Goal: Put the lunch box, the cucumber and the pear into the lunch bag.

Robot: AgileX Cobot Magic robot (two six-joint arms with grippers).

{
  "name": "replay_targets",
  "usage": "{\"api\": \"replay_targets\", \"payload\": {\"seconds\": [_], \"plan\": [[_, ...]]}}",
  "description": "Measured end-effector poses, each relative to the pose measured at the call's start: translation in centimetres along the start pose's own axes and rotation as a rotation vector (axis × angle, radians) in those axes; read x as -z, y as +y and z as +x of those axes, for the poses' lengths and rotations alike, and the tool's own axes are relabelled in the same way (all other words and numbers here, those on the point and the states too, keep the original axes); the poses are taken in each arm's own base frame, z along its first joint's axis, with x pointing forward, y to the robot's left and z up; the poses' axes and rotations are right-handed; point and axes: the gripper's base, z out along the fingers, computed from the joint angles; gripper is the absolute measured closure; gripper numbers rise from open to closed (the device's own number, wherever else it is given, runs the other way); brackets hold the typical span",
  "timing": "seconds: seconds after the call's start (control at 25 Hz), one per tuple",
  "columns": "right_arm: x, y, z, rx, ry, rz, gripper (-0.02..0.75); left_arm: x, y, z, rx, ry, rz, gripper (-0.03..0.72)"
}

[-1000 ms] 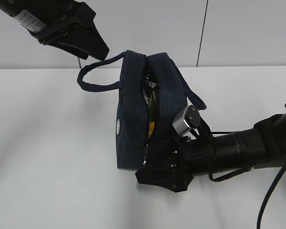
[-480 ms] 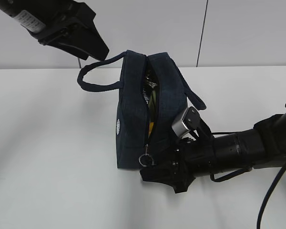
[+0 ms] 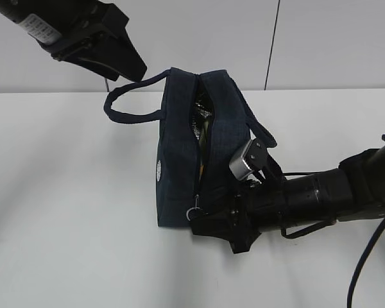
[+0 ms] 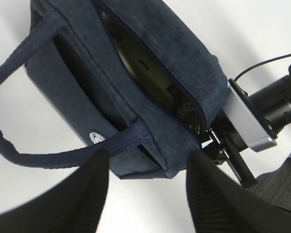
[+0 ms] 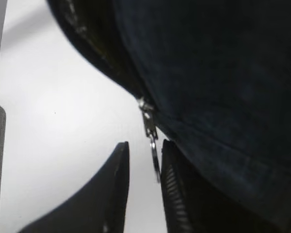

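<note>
Navy lunch bag [image 3: 179, 160]; right tool [image 5: 144, 189] flanks zipper pull [image 5: 152, 145].

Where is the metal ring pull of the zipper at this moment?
In the exterior view the ring pull hangs at the near, lower end of the lunch bag, just left of the right gripper; the right wrist view shows it between that gripper's fingers.

The lunch bag [image 3: 179, 160] stands on the bench [image 3: 70, 192] near its rear edge, one handle [image 3: 125, 102] lying out to its left. The lunch box [image 4: 145, 68] lies inside it. The right gripper [image 3: 212, 226] sits at the bag's front end, the zipper pull [image 5: 154, 145] between its jaws. The left gripper [image 4: 145, 194] hangs above the bag's rear left.
</note>
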Motion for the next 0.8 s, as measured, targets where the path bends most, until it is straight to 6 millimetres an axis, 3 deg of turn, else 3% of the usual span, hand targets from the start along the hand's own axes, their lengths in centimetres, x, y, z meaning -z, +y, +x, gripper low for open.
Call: {"api": "replay_targets", "payload": {"seconds": [0.2,0.48,0.8], "plan": [[0.0,-0.2,0.2,-0.012,0.018,0.017,0.74,0.0,0.0,0.0,0.0,0.001,0.0,0.318],[0.5,0.2,-0.1,-0.089,0.081,0.02,0.754,0.0,0.0,0.0,0.0,0.002,0.001,0.318],[2.9,1.8,-3.0,-0.109,0.146,0.035,0.754,0.0,-0.1,0.1,0.0,0.015,0.006,0.318]]}}
